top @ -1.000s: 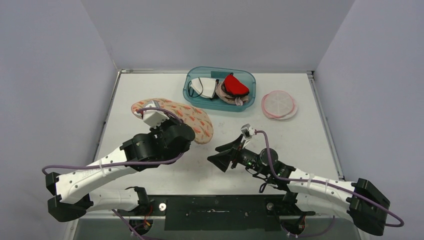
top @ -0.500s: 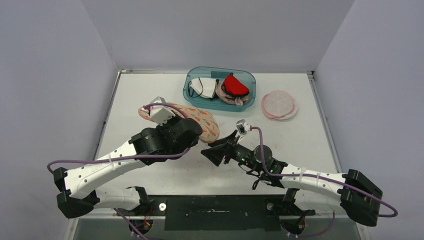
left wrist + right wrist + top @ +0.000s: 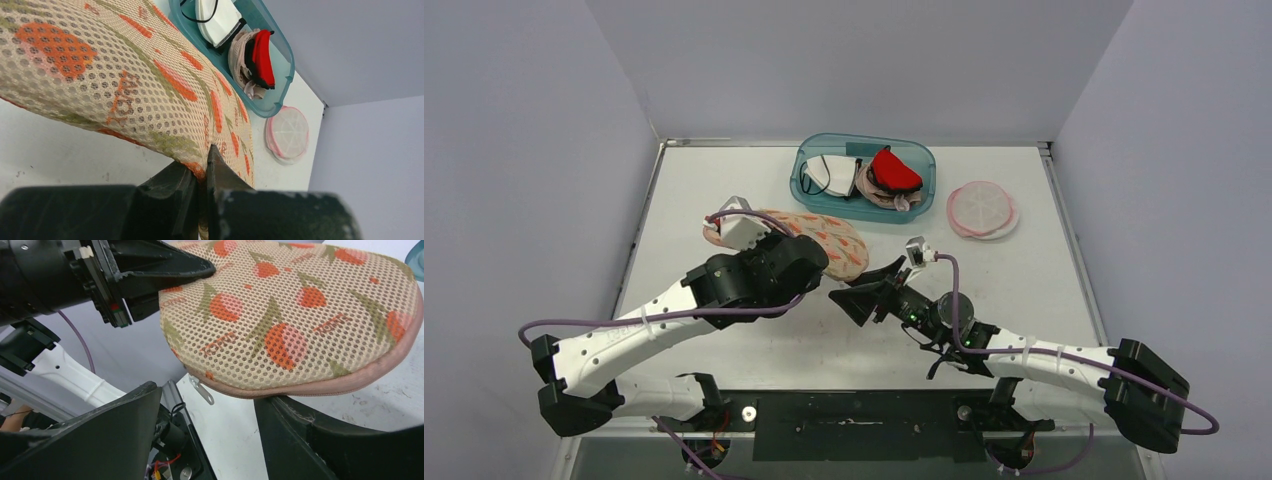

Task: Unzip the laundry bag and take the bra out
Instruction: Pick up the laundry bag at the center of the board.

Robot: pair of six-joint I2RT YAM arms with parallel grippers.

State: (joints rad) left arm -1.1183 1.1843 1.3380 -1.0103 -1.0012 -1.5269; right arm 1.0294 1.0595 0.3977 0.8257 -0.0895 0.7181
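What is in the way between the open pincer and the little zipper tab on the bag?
Nothing that shows. The zipper tab hangs free below the laundry bag's pink edge, right ahead of the open right pincer. The left pincer pinches the bag's mesh off to one side, not in between.

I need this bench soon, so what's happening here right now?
The left gripper is shut on the edge of a mesh laundry bag, holding that end raised. The right gripper is open at the bag's near end, its jaws on either side of the zipper pull but not closed on it. The bag looks zipped shut, so nothing has come out of it yet.
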